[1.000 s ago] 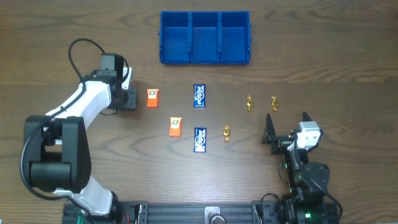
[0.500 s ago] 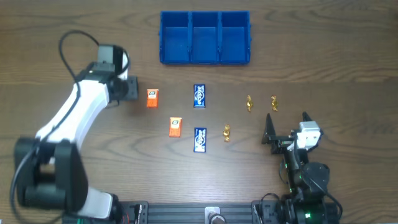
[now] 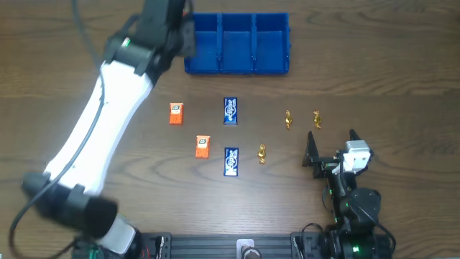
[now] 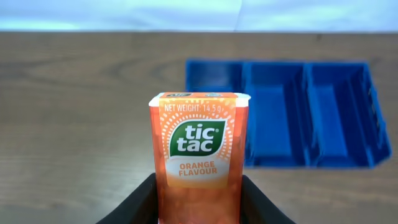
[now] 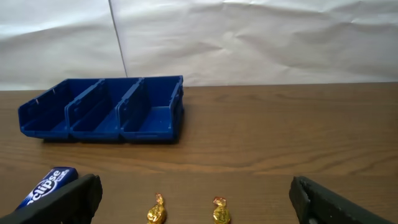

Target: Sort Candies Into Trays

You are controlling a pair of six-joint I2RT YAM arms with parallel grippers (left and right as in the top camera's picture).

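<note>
Wood-grain bench (image 3: 395,72) is stretching under both arms. Closest in, the left end effector (image 4: 199,205) is clenching an orange candy box (image 4: 199,155). It is holding the box upright, long axis standing up out of the fingers, raised clear of the bench. Ahead of that end effector and a little to one side, the blue tray (image 4: 273,62) is lying with its three compartments in a row. The box is hanging short of the tray rather than over a compartment, so the coming move is probably calling for a reach forward and across before any release. The right end effector (image 5: 196,202) is sitting spread wide and empty, well back from the tray, with gold candies (image 5: 155,211) just in front of it. The left arm is by far the nearer.
</note>
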